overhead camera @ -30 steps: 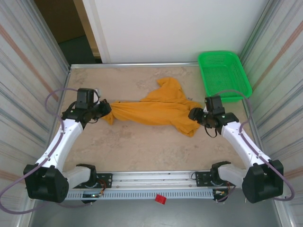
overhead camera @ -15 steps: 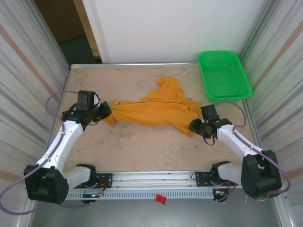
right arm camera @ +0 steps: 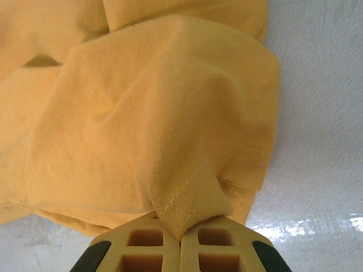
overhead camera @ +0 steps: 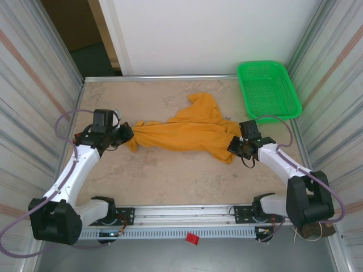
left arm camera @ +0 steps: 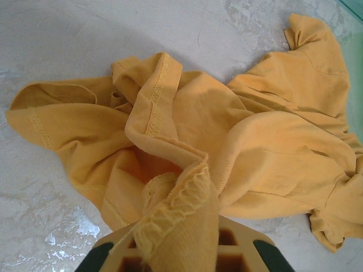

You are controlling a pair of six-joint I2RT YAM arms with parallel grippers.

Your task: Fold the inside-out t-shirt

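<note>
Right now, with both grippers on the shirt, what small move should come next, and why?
Probably lift both ends slightly and draw them apart. The left gripper is shut on a hem at one end of the shirt, the right gripper pinches a stitched edge at the other, and the cloth between lies bunched on the table. It likely needs spreading before any fold.

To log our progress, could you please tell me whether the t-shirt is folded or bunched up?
Bunched, not folded: the t-shirt lies crumpled in a wrinkled strip, its ends pinched by the left gripper and right gripper.
</note>
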